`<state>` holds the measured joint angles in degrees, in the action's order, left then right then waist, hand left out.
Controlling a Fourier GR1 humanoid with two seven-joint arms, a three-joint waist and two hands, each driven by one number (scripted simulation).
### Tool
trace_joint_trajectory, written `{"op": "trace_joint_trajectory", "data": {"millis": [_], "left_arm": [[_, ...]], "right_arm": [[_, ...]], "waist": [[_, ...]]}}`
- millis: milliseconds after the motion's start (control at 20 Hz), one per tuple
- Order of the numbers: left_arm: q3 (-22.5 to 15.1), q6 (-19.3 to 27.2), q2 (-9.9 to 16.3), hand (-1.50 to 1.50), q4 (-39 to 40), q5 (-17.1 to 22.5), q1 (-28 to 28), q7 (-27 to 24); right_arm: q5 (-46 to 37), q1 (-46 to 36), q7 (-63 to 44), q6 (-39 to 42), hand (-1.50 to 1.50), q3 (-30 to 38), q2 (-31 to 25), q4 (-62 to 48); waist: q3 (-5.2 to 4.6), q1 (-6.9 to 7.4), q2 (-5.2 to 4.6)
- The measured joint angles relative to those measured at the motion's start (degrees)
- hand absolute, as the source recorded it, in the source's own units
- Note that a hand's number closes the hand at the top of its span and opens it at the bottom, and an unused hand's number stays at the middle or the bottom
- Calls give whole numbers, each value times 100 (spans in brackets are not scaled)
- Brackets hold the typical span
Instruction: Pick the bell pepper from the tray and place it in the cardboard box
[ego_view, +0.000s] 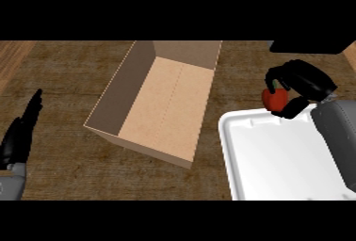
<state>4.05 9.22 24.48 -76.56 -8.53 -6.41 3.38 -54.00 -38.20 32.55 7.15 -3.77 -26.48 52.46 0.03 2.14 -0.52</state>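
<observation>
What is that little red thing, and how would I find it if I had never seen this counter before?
Start at the white tray at the lower right of the wooden counter. Just past its far edge the robot's right hand is curled round a small red bell pepper. It is the only red thing here, beside the brown cardboard box and black fingers.

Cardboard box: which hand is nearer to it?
Roughly equal, right slightly nearer. Right hand, curled round the bell pepper, is right of the cardboard box; left hand rests left.

dark wood-grain counter (62,174), lighter wood at left edge
</observation>
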Motion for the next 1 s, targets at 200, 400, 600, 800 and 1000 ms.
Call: {"op": "trace_joint_trajectory", "data": {"millis": [200, 400, 600, 800, 1000], "left_arm": [[58, -64, 8, 0, 28, 33, 21, 19], [87, -35, -41, 0, 123, -14, -73, 36], [162, -97, -29, 0, 115, -20, -15, 20], [121, -37, -142, 0, 68, -97, 6, 55], [157, -70, -156, 0, -21, -105, 135, 25]], "right_arm": [[297, -593, 237, -233, 150, 392, 93, -184], [594, -1004, 641, -271, 150, 602, 212, -238], [788, -1280, 662, 92, 150, 576, 449, -88], [1002, -1688, 216, 501, 150, 552, 941, -41], [1233, -1932, -472, 852, 150, 555, 1468, 180]], "waist": [[1, -51, 14], [-1, -105, 26], [-3, -143, 45], [-4, -148, 51], [-5, -163, 63]]}}
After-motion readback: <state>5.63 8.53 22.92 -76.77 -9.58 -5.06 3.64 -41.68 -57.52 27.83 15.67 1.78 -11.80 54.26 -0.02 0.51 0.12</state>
